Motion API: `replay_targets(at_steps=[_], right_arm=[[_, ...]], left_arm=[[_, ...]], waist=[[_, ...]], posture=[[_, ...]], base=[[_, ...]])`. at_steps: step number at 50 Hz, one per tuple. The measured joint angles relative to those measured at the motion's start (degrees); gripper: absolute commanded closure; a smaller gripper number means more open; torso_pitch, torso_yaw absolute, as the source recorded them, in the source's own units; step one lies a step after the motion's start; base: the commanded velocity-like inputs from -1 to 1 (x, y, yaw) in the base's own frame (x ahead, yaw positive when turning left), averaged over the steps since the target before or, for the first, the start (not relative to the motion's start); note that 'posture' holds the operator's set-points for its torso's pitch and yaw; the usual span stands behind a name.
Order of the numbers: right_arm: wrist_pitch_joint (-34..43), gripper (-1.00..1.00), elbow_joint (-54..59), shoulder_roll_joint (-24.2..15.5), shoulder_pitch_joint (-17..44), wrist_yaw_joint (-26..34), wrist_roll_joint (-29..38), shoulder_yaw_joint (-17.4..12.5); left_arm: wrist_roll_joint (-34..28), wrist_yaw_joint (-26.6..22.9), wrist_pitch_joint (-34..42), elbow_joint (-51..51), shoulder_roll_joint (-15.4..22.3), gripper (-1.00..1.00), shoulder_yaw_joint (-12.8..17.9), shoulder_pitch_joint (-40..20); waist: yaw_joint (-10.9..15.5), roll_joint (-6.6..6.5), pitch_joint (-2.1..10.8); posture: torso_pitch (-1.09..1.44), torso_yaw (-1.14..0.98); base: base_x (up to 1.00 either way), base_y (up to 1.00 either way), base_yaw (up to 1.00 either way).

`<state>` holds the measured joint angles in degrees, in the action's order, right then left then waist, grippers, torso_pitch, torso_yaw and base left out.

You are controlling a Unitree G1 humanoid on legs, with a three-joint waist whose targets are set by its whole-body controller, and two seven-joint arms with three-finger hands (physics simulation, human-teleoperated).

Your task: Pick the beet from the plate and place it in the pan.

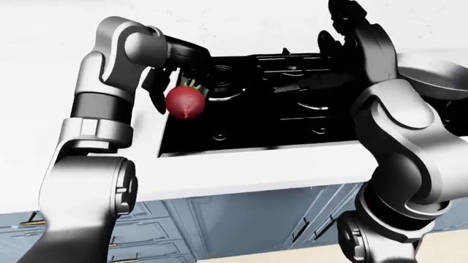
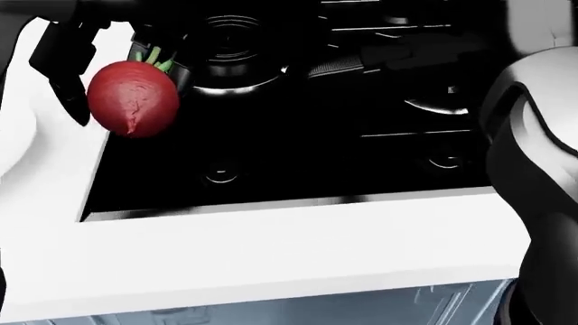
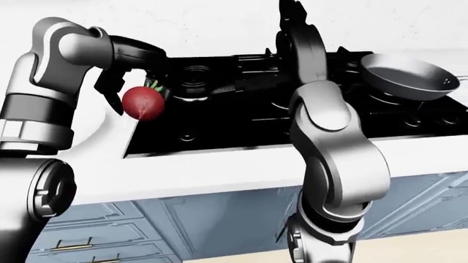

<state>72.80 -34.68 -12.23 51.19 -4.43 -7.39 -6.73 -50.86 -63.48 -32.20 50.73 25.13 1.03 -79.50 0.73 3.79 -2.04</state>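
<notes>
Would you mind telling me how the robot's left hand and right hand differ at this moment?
The left hand is lowered at the left edge of the stove with its fingers closed on the red beet; the right hand is raised high above the stove and carries nothing. The left hand sits at the side away from the pan, while the right arm stands nearer to it. Both hands have dark fingers on grey arms.

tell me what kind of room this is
Most likely a kitchen: a black stove set into a white counter, a pan on its burners, and blue cabinet doors below.
</notes>
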Motion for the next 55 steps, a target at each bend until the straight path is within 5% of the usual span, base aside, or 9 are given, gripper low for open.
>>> replay_targets(at_steps=[11,15,21,27,30,41,45,50,55], right_arm=[[0.4,-1.0,-0.2,-0.2,-0.5,-0.4,0.6,-0.2],[0.3,-1.0,-0.1,-0.2,-0.3,-0.2,0.5,-0.2],[1.0,-1.0,0.2,0.3,-0.8,0.4,-0.2,0.8],[0.4,-1.0,-0.4,0.2,-0.1,0.2,0.2,0.3],[0.3,-1.0,-0.3,0.0,0.2,0.2,0.2,0.1],[0.7,-1.0,-0.4,-0.3,-0.2,-0.2,0.6,-0.8],[0.9,-1.0,-0.3,-0.4,0.2,-0.2,0.5,-0.7],[1.2,-1.0,0.0,0.3,-0.5,0.3,-0.3,0.6],[1.0,-1.0,-0.3,0.0,0.0,0.2,-0.1,-0.1]], left_arm=[[0.2,0.2,-0.2,-0.3,-0.7,1.0,-0.3,0.5],[0.4,0.0,-0.1,-0.7,-0.7,1.0,-0.3,0.6],[-0.2,-0.9,0.5,-0.1,0.0,1.0,-0.1,2.0],[0.2,-0.6,0.3,-0.5,0.0,1.0,0.0,1.2],[0.2,-0.5,0.4,-0.6,-0.1,1.0,0.0,0.7],[0.4,-0.7,0.3,-0.8,-0.9,1.0,-0.4,0.6],[0.6,-0.8,0.3,-1.0,-0.9,1.0,-0.4,0.4],[0.1,-1.2,0.6,0.2,-0.1,1.0,-0.1,1.5],[0.0,-1.0,0.5,-0.3,-0.4,1.0,-0.3,1.0]], waist=[[0.1,-4.16,-0.85],[-0.2,-7.17,-0.58],[0.0,-6.2,-0.62],[-0.1,-2.74,-0.59],[0.0,-0.01,0.01],[0.1,-4.21,-0.88],[-0.2,-7.27,-0.49],[0.2,-6.38,-0.54],[-0.3,-3.97,-0.74]], posture=[[0.0,0.0],[0.0,0.0],[0.0,0.0],[0.0,0.0],[0.0,0.0],[0.0,0.0],[0.0,0.0],[0.0,0.0],[0.0,0.0]], base=[[0.0,-0.07,0.0],[0.0,-0.07,0.0],[0.0,-0.07,0.0],[0.0,-0.07,0.0],[0.0,-0.07,0.0],[0.0,-0.07,0.0],[0.0,-0.07,0.0],[0.0,-0.07,0.0],[0.0,-0.07,0.0]])
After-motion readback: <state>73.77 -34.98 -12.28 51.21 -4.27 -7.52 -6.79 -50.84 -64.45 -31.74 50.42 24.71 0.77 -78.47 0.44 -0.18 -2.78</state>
